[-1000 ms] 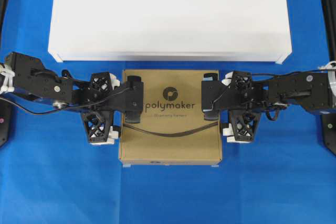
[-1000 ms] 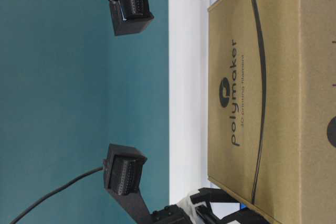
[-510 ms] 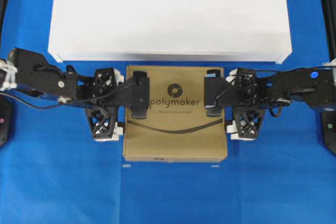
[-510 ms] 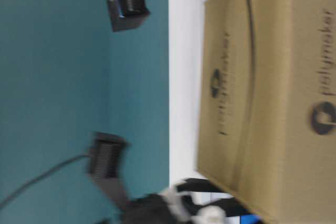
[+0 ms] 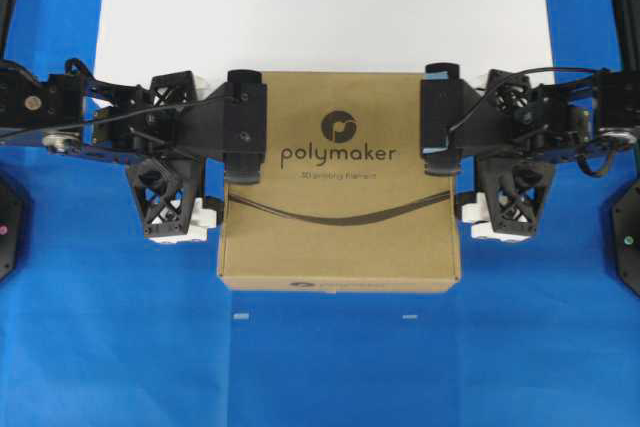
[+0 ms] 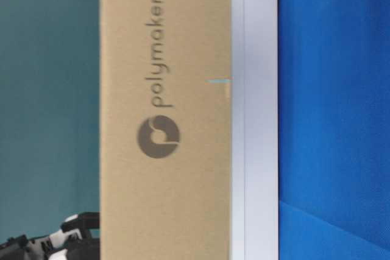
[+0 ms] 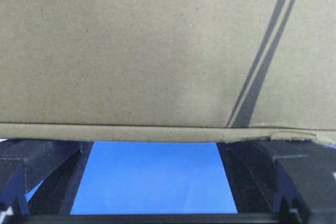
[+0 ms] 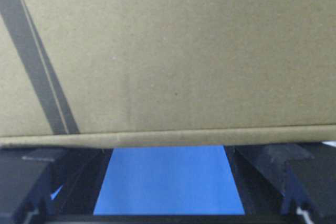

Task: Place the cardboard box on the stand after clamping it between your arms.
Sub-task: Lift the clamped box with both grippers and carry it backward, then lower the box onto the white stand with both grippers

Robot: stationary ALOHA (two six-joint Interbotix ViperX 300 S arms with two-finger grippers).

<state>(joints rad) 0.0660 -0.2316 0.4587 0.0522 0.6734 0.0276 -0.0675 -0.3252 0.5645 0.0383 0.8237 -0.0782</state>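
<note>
The cardboard box (image 5: 340, 217), brown and printed "polymaker", hangs level above the blue cloth, clamped between my two arms. Its far edge overlaps the front edge of the white stand (image 5: 320, 7) in the overhead view. My left gripper (image 5: 212, 152) is open, its fingertips pressed against the box's left side (image 7: 157, 51). Open too, my right gripper (image 5: 468, 147) presses on the right side (image 8: 184, 51). In both wrist views only blue cloth shows between the black fingers (image 7: 42, 166) (image 8: 278, 169). The table-level view shows the box's front face (image 6: 164, 120) in front of the stand (image 6: 256, 150).
Blue cloth (image 5: 320, 367) covers the table around and below the box. Two small white marks (image 5: 240, 317) lie on the cloth near the box's front edge. Black arm bases (image 5: 625, 247) stand at the far left and right edges.
Both arms have raised the box off the cloth and carried it toward the stand; it looks larger from above and now overlaps the stand's front edge. Both grippers stayed open.
</note>
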